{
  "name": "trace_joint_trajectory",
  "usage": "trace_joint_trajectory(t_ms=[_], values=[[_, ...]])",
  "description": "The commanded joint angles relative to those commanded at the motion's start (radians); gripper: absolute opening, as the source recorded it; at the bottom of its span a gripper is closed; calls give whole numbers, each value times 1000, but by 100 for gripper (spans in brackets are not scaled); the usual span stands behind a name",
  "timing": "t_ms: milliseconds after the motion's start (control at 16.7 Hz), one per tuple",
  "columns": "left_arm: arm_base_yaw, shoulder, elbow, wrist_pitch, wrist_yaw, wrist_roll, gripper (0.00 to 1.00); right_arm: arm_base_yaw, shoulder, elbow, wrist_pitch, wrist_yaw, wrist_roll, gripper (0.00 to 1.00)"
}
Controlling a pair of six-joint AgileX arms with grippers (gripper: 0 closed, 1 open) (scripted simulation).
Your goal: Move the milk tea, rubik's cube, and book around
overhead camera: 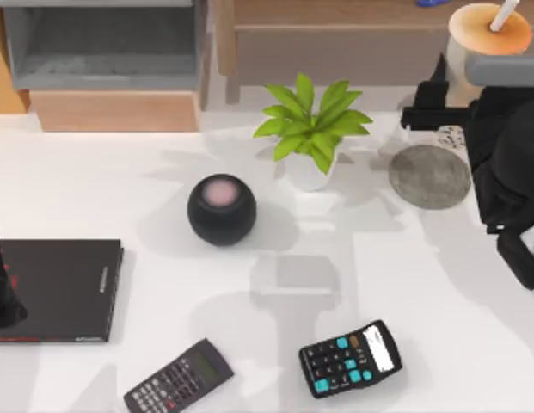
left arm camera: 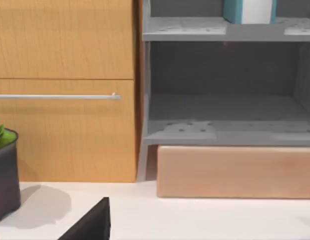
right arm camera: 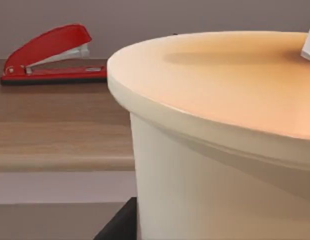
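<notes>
The milk tea [overhead camera: 488, 33], a tall cup with an orange-tan lid and a white straw, stands up at the table's back right, its base just behind a grey round coaster [overhead camera: 429, 176]. My right gripper [overhead camera: 445, 110] is shut on the cup's body, one black finger crossing its left side. Close up, the lid and pale wall of the milk tea [right arm camera: 214, 130] loom large. The teal-blue book [left arm camera: 233, 10] stands on an upper grey shelf. The rubik's cube is out of view. My left gripper [overhead camera: 0, 292] rests at the left edge over a black book [overhead camera: 60, 288].
A potted green plant [overhead camera: 311, 129] and a black round speaker [overhead camera: 221, 209] sit mid-table. Two calculators [overhead camera: 350, 358] [overhead camera: 179, 379] lie near the front edge. A red stapler [right arm camera: 50, 55] lies on the wooden shelf behind the cup. A grey shelf unit [left arm camera: 224, 130] and a wooden cabinet [left arm camera: 65, 90] line the back.
</notes>
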Motion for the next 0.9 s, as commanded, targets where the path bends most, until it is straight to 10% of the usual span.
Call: trace_joint_trajectory(t_ms=[900], values=[[0,0,0,0,0,0,100,24,111,-4,90,2,11,0]])
